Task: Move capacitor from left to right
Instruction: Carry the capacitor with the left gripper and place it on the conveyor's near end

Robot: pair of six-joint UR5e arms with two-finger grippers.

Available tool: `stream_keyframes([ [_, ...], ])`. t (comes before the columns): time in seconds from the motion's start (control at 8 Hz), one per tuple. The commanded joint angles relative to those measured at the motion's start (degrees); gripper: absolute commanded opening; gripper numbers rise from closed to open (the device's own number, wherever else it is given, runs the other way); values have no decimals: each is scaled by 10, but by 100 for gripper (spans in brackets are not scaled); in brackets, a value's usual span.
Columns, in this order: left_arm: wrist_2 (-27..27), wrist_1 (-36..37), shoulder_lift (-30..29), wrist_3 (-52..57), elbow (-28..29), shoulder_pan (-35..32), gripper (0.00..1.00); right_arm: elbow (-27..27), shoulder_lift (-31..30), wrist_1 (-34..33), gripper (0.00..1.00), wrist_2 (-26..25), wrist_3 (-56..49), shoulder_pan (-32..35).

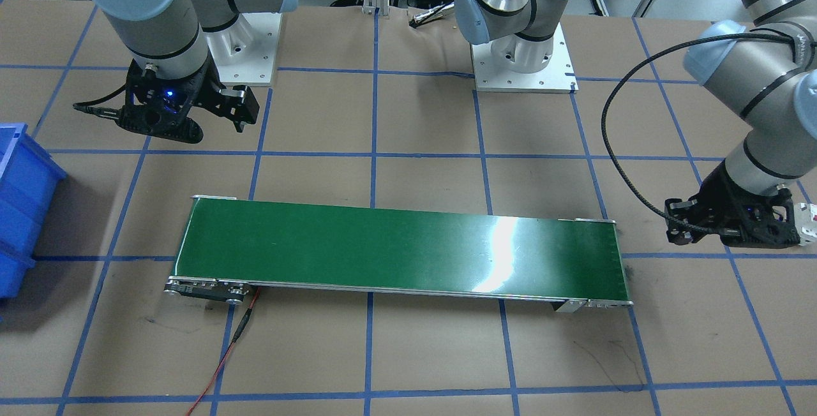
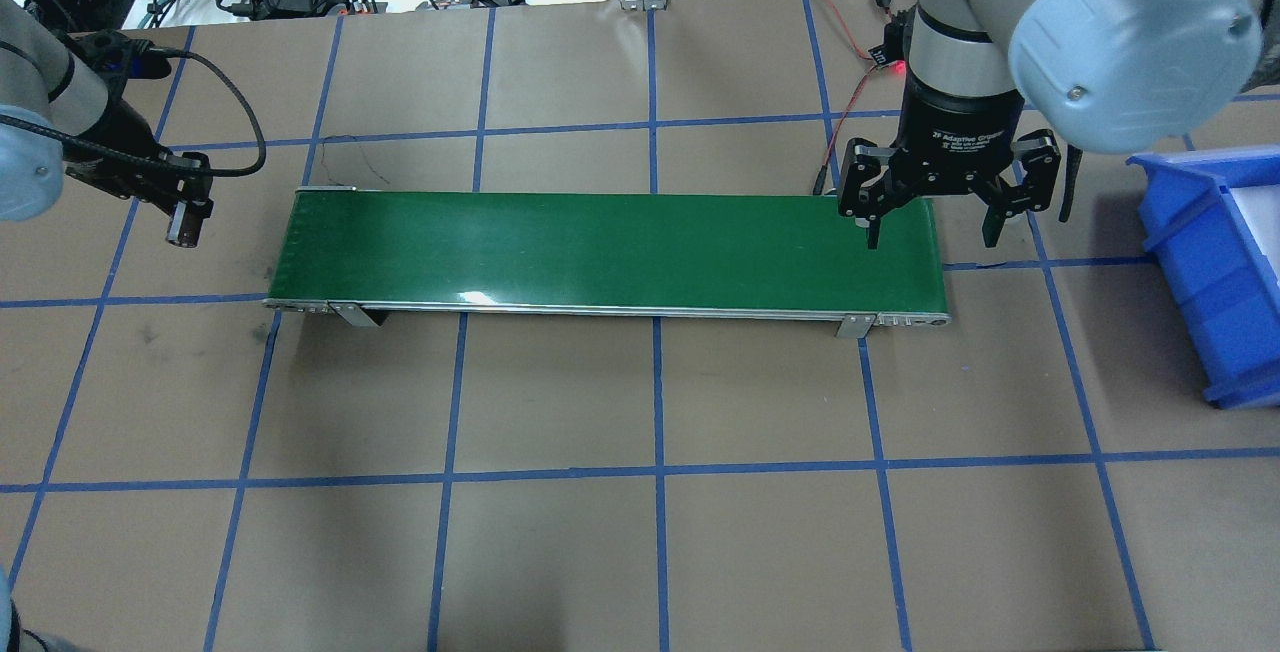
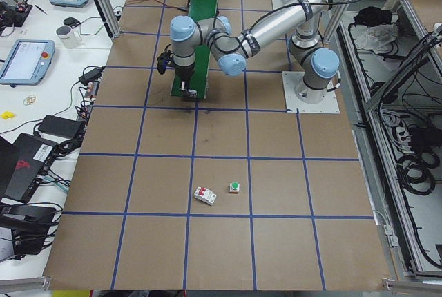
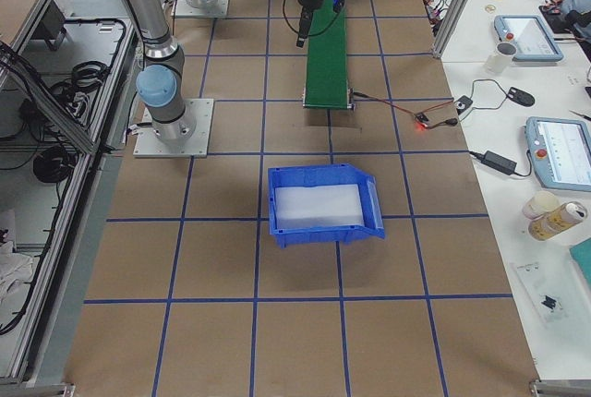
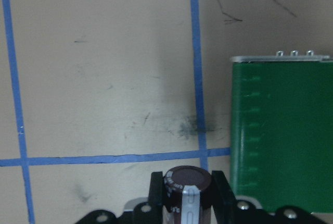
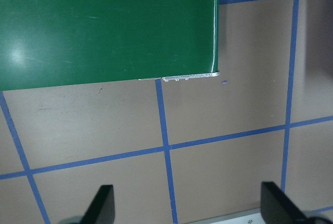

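The capacitor (image 5: 186,197), dark brown with a pale stripe, is clamped between the fingers of my left gripper (image 5: 187,182). That gripper (image 2: 187,222) hovers over the brown table just off the left end of the green conveyor belt (image 2: 600,252). In the left wrist view the belt end (image 5: 281,130) lies to the right of the gripper. My right gripper (image 2: 935,222) is wide open and empty above the belt's right end. Its two fingers (image 6: 101,206) show at the bottom of the right wrist view, over the bare table beside the belt corner (image 6: 197,75).
A blue bin (image 2: 1210,262) stands on the table at the right, past the belt's end. A white breaker with a red mark (image 3: 204,195) and a white button with a green cap (image 3: 235,187) lie on the table at the far left. Red wire (image 2: 845,102) runs behind the belt.
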Motion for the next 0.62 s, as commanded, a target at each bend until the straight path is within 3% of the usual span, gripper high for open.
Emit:
stream_keyframes([
  [0.0,-38,1,-25,-102,1,-45,0,-2,-4,4,100,13,-22,-2],
  [0.5,-48,66,-84,-140,1,-83,0,-2,-48,36,100,6,-24,0],
])
